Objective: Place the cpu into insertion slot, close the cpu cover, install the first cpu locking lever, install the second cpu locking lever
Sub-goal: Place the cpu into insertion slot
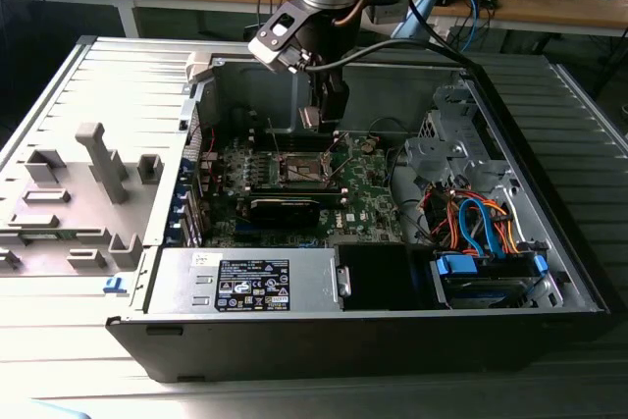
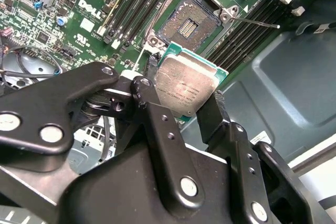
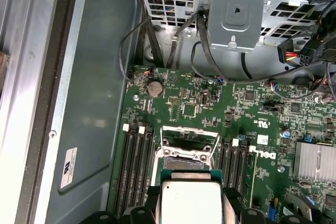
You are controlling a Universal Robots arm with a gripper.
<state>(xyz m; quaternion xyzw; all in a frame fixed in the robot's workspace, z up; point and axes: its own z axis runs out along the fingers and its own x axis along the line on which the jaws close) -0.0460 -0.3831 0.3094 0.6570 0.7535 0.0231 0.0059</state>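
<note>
My gripper (image 2: 181,95) is shut on the cpu (image 2: 186,85), a square chip with a grey metal top and a green edge, pinched by two opposite sides between black fingers (image 2: 157,114). It hangs tilted above the motherboard, just short of the insertion slot (image 2: 186,22), whose dark contact field lies bare inside its silver frame. In the first wrist view the cpu (image 3: 191,203) hides part of the slot (image 3: 184,156), and the cpu cover (image 3: 190,134) stands raised at the slot's far edge. A thin wire lever (image 2: 257,23) sticks out sideways. In the exterior view the gripper (image 1: 316,115) hovers over the slot (image 1: 304,170).
Black memory slots (image 3: 135,166) flank the socket on both sides. A metal drive cage (image 3: 233,9) with cables (image 1: 471,223) fills the case on the exterior view's right. A power supply (image 1: 250,282) sits at the front. Case walls (image 1: 196,134) ring the board. A finned heatsink (image 3: 315,161) stands nearby.
</note>
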